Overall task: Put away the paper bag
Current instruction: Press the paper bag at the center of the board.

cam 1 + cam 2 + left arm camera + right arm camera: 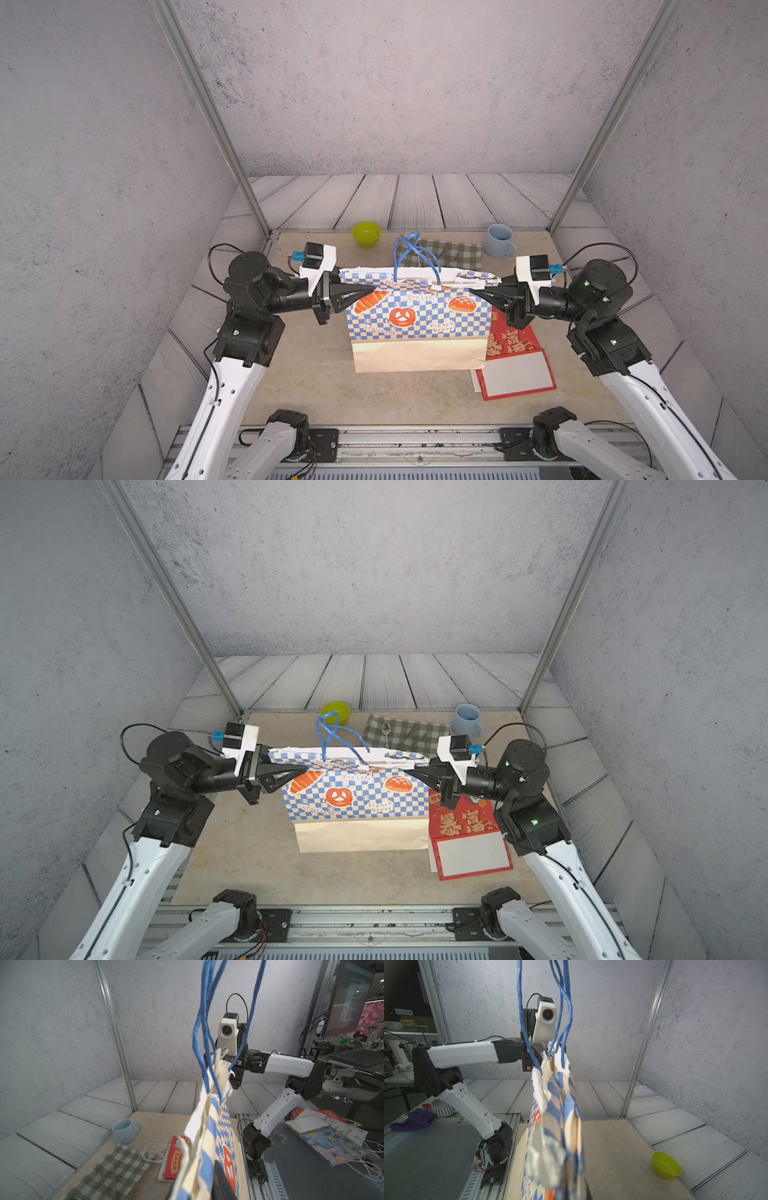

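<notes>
Flattening under way: right tool [476, 291] clamps the bag's [415, 324] rim, left tool's [372, 289] grip unclear. Next, probably, laying it down.

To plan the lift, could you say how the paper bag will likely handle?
The paper bag is probably floppy: it looks crumpled and torn along the top. Pressed nearly flat, it seems light. Its blue handles may swing or snag.

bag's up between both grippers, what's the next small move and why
Probably tip the top edge of the bag toward the robot, to start laying it down. It stands upright, already pressed flat; the right gripper is shut on one top corner, the left gripper sits at the other, its grip unclear. Bare table lies in front.
</notes>
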Available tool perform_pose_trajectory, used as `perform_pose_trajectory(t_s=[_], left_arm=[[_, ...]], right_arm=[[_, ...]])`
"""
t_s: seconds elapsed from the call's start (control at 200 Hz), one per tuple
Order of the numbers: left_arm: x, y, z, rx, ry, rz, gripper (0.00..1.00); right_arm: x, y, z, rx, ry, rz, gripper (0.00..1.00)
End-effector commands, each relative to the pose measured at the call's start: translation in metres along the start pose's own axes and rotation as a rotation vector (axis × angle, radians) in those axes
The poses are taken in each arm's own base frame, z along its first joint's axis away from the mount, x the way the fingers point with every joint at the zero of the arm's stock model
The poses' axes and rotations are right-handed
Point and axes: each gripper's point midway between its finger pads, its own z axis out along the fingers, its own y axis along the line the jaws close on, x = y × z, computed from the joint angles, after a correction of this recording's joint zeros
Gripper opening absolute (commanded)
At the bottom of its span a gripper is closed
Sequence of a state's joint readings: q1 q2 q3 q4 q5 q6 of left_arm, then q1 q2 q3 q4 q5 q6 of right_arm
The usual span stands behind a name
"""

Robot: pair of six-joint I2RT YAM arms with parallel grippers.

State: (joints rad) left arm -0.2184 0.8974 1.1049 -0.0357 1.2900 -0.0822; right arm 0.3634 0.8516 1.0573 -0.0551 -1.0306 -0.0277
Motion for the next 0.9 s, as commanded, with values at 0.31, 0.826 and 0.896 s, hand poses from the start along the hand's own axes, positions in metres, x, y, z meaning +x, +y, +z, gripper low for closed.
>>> perform_pose_trajectory(t_s=[0.31, 0.826, 0.896], left_arm=[[0.028, -0.005, 0.0, 0.023, 0.0, -0.064, 0.79], [0.02, -0.015, -0.002, 0.063, -0.005, -0.054, 0.31], [0.019, -0.016, -0.002, 0.066, -0.004, -0.051, 0.38]], right_arm=[[-0.043, 0.015, -0.007, -0.029, -0.07, -0.073, 0.0], [-0.036, 0.005, -0.008, 0.034, -0.039, -0.093, 0.0], [-0.037, 0.006, -0.008, 0.031, -0.041, -0.091, 0.0]])
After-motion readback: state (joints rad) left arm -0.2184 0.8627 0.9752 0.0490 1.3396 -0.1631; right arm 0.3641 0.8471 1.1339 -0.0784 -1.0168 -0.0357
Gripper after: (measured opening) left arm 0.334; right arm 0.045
